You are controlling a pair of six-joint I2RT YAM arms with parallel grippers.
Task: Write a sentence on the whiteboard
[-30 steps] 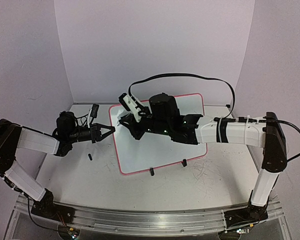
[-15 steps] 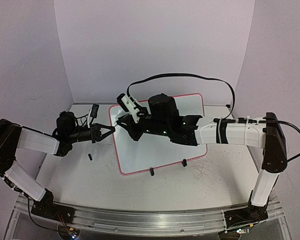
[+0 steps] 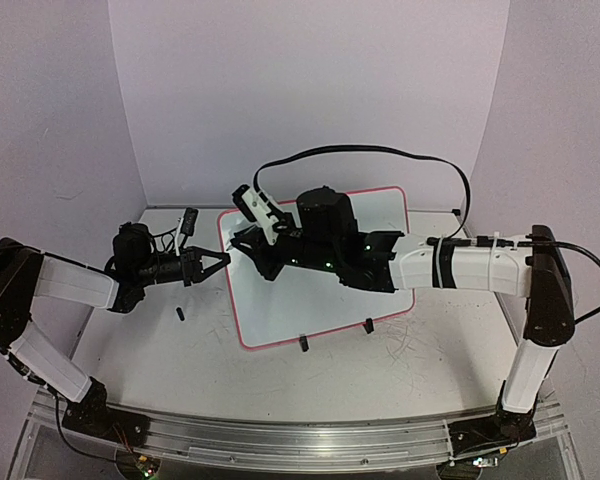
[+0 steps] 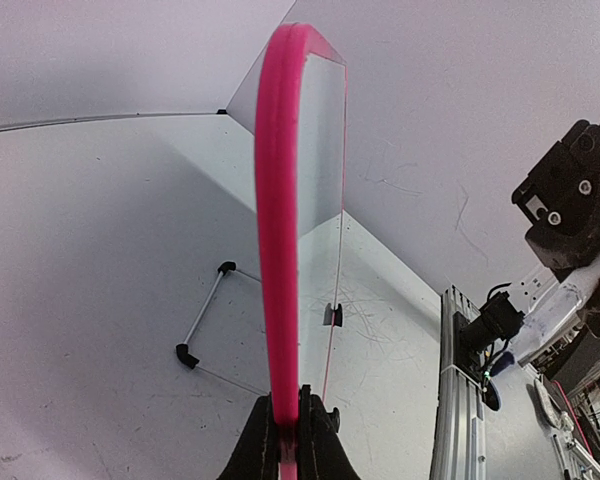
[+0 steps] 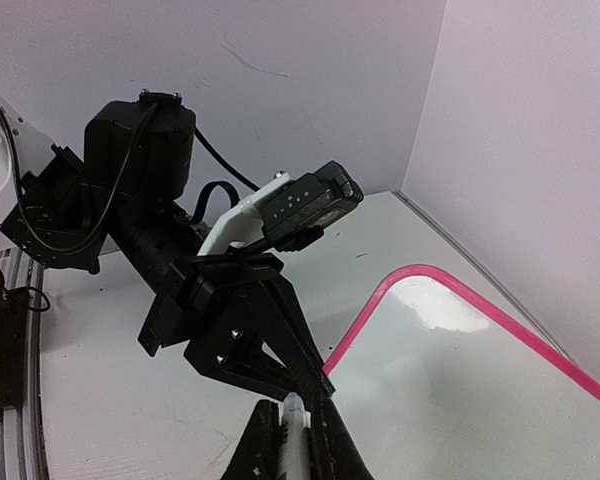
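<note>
The whiteboard (image 3: pixel 300 300), white with a pink rim, stands tilted on the table. My left gripper (image 3: pixel 225 259) is shut on its left edge. In the left wrist view the pink rim (image 4: pixel 278 200) runs straight up from between the shut left gripper (image 4: pixel 291 425). My right gripper (image 3: pixel 242 240) hovers at the board's upper left corner, shut on a white marker (image 5: pixel 296 430). The marker's tip points toward the board's corner (image 5: pixel 460 390), right beside the black left gripper (image 5: pixel 270 340). Whether the tip touches the board is hidden.
Two black clip feet (image 3: pixel 303 343) (image 3: pixel 368 325) hold the board's near edge. A small black piece (image 3: pixel 179 314) lies on the table left of the board. A black cable (image 3: pixel 380 152) arcs over the right arm. A wire stand (image 4: pixel 205 325) sits behind the board.
The right gripper with the marker has crept slightly left and up toward the board's upper left corner. The left gripper and the board have not moved.
</note>
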